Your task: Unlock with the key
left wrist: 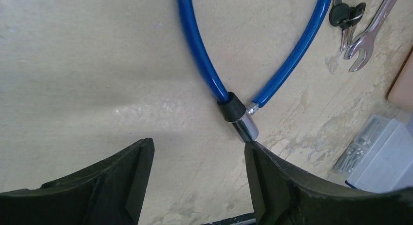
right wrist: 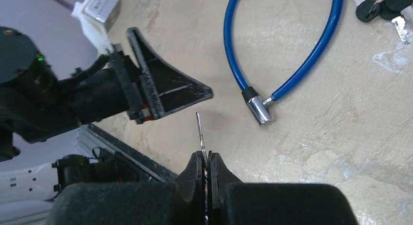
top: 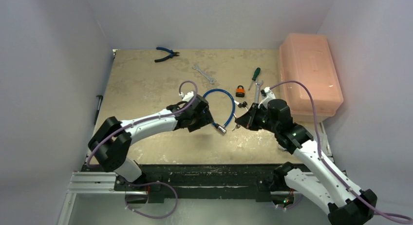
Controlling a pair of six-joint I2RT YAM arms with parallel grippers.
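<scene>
Key juts from the right jaws, which are pinched tight on its head. Left jaws stand wide, just short of the cable lock, whose blue cable loops away across the counter. Beyond lie spare keys, a wrench and an orange padlock.

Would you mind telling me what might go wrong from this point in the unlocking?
The lock barrel lies free on the table, ahead of the open left hand; unheld, it may slide away when pushed. The right hand pinches the key with its thin blade sticking far out, so it might twist on contact. The blade points past the barrel, not at its end.
</scene>
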